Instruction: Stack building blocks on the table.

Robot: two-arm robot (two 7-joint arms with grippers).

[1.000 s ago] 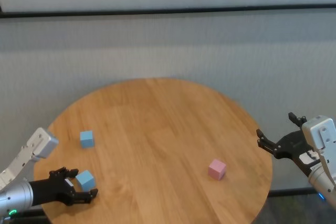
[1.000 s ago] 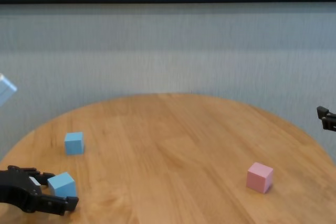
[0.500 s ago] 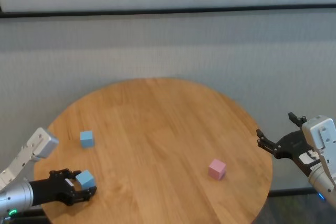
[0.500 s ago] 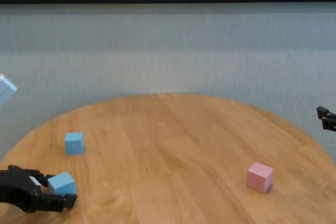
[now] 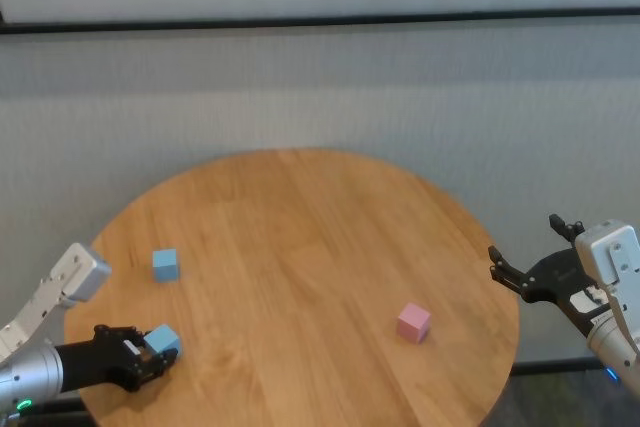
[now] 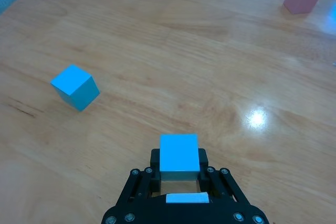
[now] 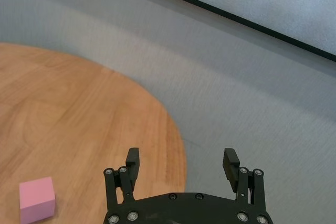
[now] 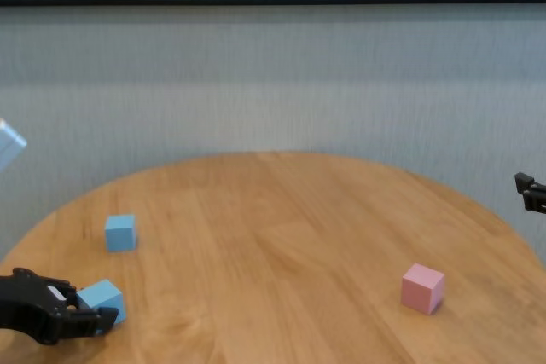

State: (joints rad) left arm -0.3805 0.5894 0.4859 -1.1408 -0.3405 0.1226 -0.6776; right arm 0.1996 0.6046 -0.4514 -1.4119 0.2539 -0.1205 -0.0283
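Observation:
At the table's (image 5: pixel 300 237) near left edge, a light blue block (image 5: pixel 163 339) (image 8: pixel 102 297) rests on the wood with my left gripper (image 5: pixel 158 349) shut on it. The left wrist view shows that block (image 6: pixel 179 152) squeezed between the two black fingers (image 6: pixel 206 160). A second light blue block (image 5: pixel 165 264) (image 6: pixel 75 87) sits a little farther back on the left. The pink block (image 5: pixel 413 323) (image 7: pixel 37 200) lies alone at the near right. My right gripper (image 5: pixel 525 237) (image 7: pixel 181 156) hovers open and empty off the table's right edge.
The round tabletop's right rim (image 7: pixel 176 145) curves just beside the right gripper. A grey wall with a dark rail (image 5: pixel 320 19) stands behind the table. Bare wood (image 8: pixel 273 245) spans the stretch between the blue blocks and the pink one.
The left gripper's fingers have closed from wide apart onto the near light blue block. The block stays on the table. The right arm has not moved.

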